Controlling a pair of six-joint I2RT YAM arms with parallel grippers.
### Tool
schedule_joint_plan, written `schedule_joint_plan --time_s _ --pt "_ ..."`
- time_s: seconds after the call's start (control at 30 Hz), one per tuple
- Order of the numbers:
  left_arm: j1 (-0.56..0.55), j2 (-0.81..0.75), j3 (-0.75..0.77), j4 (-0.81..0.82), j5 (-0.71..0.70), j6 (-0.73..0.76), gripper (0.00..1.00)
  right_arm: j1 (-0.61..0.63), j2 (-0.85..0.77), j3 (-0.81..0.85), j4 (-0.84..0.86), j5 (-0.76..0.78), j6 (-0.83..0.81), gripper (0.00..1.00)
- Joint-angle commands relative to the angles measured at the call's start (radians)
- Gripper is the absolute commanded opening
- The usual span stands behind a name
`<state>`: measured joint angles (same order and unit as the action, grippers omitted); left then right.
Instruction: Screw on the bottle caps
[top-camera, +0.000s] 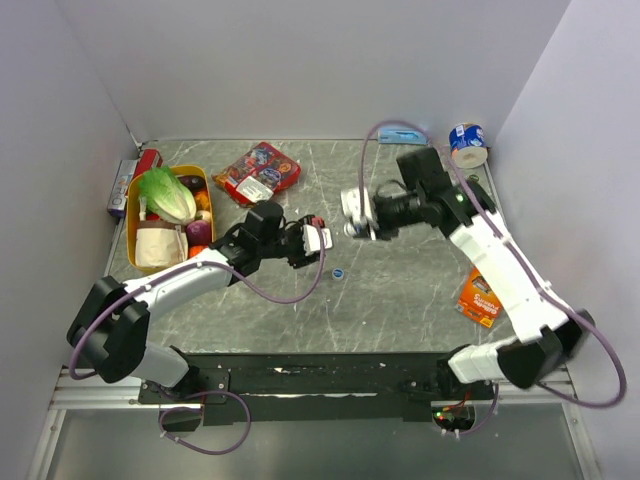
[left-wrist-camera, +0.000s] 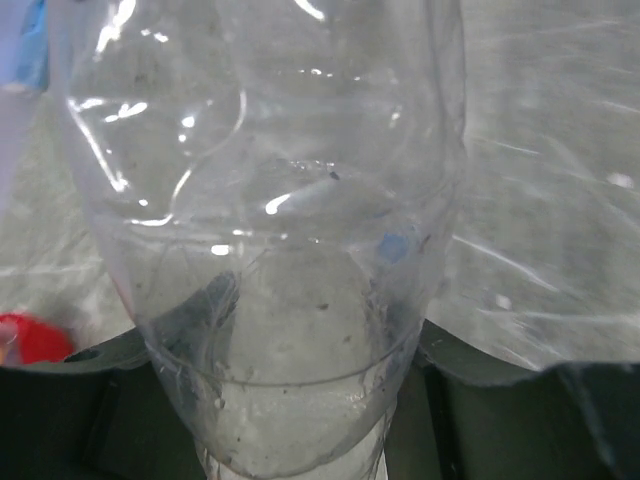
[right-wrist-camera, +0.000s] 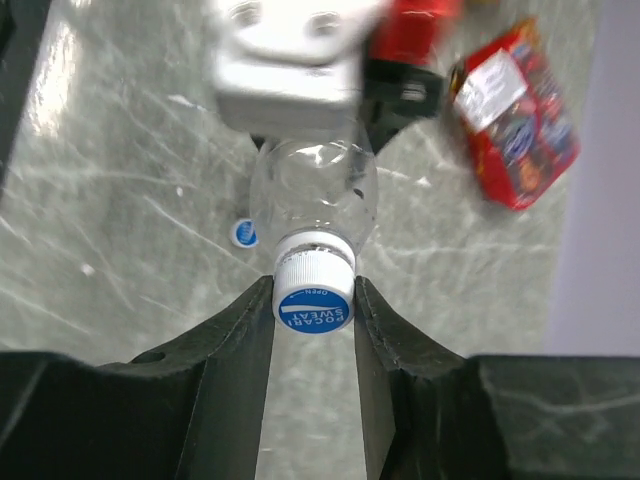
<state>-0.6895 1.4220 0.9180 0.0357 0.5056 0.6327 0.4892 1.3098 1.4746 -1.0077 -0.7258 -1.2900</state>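
Note:
A clear plastic bottle (top-camera: 335, 233) is held roughly upright in the air between my two grippers. My left gripper (top-camera: 318, 238) is shut on its body, which fills the left wrist view (left-wrist-camera: 270, 250). My right gripper (top-camera: 353, 229) is shut on a blue-topped white cap (right-wrist-camera: 313, 305) that sits on the bottle's neck; both fingers (right-wrist-camera: 235, 345) press its sides. The bottle (right-wrist-camera: 313, 195) runs away from the cap toward the left gripper's white body (right-wrist-camera: 290, 60). A second blue cap (top-camera: 338, 272) lies loose on the table below, also in the right wrist view (right-wrist-camera: 243, 233). I see no second bottle.
A yellow basket (top-camera: 133, 240) of vegetables stands at the left, with a red can (top-camera: 147, 160) behind it. A red packet (top-camera: 258, 172) lies at the back middle. A blue-and-white tin (top-camera: 467, 145) stands at the back right. An orange packet (top-camera: 480, 297) lies at the right.

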Motion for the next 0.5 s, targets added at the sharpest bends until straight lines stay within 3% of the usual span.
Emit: schedule_joint_plan --time_s 0.0,0.07,0.13,0.17,0.23,0.3,0.4,0.47 --pt "-0.043 -0.041 -0.028 0.324 -0.237 -0.16 0.01 -0.011 0.203 0.176 -0.034 -0.017 0.57 0.18" --pt "-0.067 -0.029 -0.042 0.426 -0.414 -0.171 0.01 -0.023 0.29 0.312 -0.148 -0.069 0.784 0.13" --pt "-0.1 0.005 -0.038 0.469 -0.502 -0.172 0.01 -0.04 0.405 0.416 -0.215 -0.15 0.92 0.08" --pt "-0.107 0.017 -0.033 0.493 -0.579 -0.165 0.01 -0.047 0.425 0.415 -0.212 -0.185 1.074 0.07" --pt "-0.116 0.046 -0.024 0.516 -0.62 -0.137 0.01 -0.067 0.433 0.356 -0.134 -0.242 1.19 0.0" --pt "-0.116 0.077 -0.012 0.523 -0.665 -0.101 0.01 -0.083 0.456 0.345 -0.093 -0.306 1.351 0.0" --pt "-0.116 0.097 0.002 0.515 -0.694 -0.073 0.01 -0.09 0.468 0.372 -0.095 -0.32 1.402 0.0" --pt "-0.114 0.097 0.002 0.495 -0.688 -0.071 0.01 -0.103 0.47 0.389 -0.094 -0.317 1.411 0.15"
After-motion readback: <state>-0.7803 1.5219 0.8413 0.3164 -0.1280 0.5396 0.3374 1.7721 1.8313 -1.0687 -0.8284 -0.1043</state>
